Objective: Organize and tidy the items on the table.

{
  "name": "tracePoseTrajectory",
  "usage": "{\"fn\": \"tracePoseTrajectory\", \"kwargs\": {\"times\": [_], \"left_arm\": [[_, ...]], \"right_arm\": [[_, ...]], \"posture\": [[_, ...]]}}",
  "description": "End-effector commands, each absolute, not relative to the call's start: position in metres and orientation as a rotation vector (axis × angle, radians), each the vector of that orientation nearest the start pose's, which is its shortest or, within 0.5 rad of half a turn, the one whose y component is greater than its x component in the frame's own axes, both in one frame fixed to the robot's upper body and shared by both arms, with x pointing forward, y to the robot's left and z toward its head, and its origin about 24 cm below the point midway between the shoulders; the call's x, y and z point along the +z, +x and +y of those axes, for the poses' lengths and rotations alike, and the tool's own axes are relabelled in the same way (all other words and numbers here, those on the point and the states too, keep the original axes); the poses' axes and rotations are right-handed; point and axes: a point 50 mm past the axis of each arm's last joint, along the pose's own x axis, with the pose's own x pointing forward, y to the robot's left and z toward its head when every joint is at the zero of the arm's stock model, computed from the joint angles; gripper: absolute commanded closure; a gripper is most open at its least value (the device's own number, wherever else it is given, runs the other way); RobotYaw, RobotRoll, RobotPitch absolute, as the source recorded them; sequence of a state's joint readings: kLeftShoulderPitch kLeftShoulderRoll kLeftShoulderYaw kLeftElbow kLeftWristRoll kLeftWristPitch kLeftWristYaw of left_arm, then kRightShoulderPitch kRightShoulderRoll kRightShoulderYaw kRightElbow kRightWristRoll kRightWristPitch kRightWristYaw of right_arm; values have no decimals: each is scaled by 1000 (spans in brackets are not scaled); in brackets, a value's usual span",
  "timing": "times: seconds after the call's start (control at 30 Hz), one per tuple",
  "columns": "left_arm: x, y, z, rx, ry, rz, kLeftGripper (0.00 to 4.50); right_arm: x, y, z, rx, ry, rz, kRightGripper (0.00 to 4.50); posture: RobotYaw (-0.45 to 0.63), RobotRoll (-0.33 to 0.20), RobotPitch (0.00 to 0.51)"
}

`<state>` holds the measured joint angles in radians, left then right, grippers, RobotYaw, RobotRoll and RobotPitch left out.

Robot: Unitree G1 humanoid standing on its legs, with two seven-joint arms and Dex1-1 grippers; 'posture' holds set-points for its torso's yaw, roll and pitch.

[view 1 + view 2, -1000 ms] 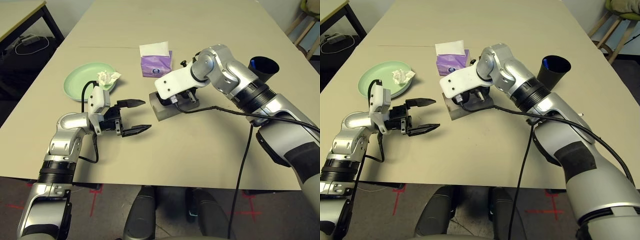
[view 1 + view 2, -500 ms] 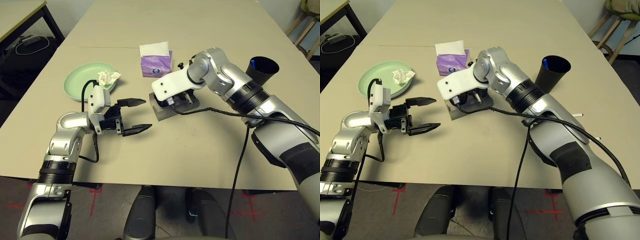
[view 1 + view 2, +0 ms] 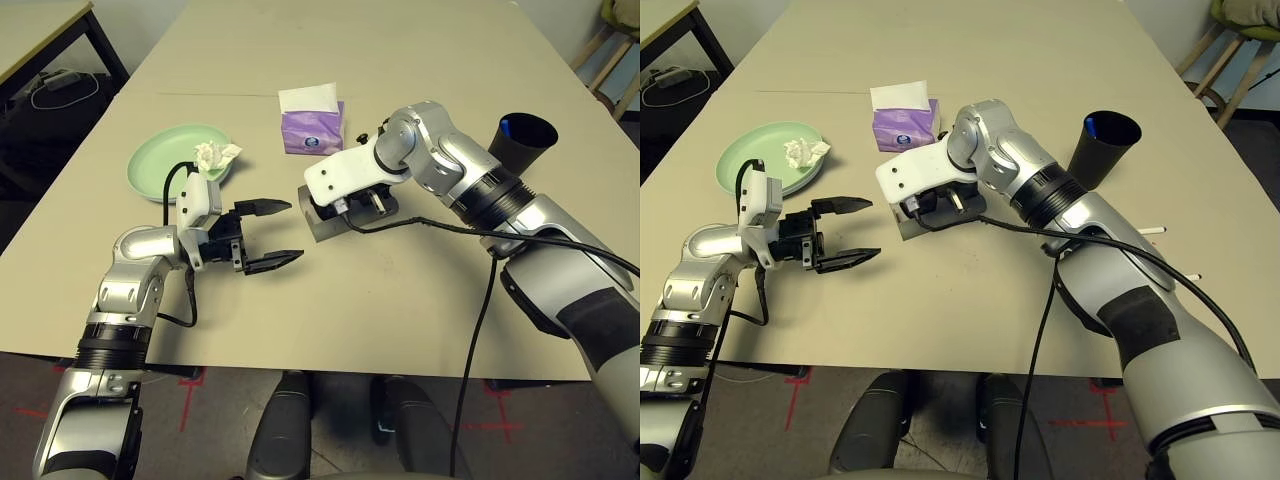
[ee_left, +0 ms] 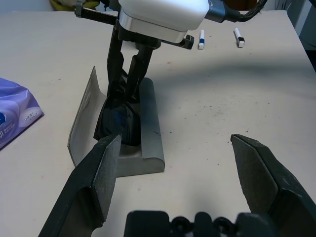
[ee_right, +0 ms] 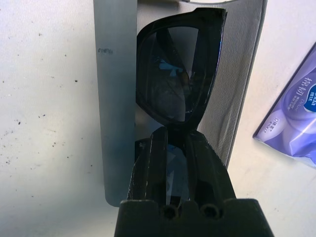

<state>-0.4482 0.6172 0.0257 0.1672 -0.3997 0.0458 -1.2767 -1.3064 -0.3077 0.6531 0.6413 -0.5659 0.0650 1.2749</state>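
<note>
1. Pinching the black sunglasses (image 5: 177, 84) between pressed-together fingers, the right gripper (image 4: 129, 74) points steeply down into the open grey glasses case (image 4: 148, 123), which lies mid-table just in front of the purple tissue box (image 3: 312, 130).
2. That grip looks chosen to seat the folded glasses lengthwise in the case's trough, the lid (image 4: 84, 116) standing up alongside.
3. Over to the left gripper (image 3: 270, 234): fingers spread wide, pointing level across the table (image 3: 400, 300) toward the case, apart from it. My read is it waits to steady or shut the case.
4. Elsewhere, the crumpled tissue (image 3: 212, 154) sits on the green plate (image 3: 160, 160), and the black cup (image 3: 525, 140) stands beyond the right forearm.
5. Right arm reaches forward and bends inward; left forearm lies low, wrist turned inward.
</note>
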Motion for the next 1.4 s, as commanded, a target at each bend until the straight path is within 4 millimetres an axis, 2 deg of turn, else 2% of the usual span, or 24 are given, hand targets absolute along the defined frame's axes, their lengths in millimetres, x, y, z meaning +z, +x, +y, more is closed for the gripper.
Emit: {"fn": "tracePoseTrajectory", "kwargs": {"times": [0.03,0.6,0.67,0.7,0.97,1.1,1.23,1.33,1.4], "left_arm": [[155,291,206,-1238,341,-96,0],[155,292,206,-1242,343,-95,0],[155,292,206,-1241,344,-94,0],[155,292,207,-1241,344,-93,0],[155,294,208,-1239,350,-91,0],[156,297,208,-1238,351,-90,0],[156,300,209,-1245,349,-82,0],[156,301,211,-1251,350,-76,0],[155,302,210,-1261,347,-70,0]], "right_arm": [[217,367,-35,1255,-1614,321,4088],[216,366,-41,1257,-1614,351,4088],[217,367,-41,1251,-1616,350,3324],[217,367,-41,1248,-1617,348,3087],[224,368,-42,1231,-1634,310,80],[234,368,-43,1209,-1621,271,35],[253,366,-56,1184,-1551,230,35],[257,365,-62,1171,-1497,204,35],[255,363,-75,1194,-1370,205,35]], "posture": [[314,0,154],[304,0,152],[303,0,150],[301,0,149],[292,0,144],[276,0,141],[252,0,139],[228,0,137],[210,0,135]]}}
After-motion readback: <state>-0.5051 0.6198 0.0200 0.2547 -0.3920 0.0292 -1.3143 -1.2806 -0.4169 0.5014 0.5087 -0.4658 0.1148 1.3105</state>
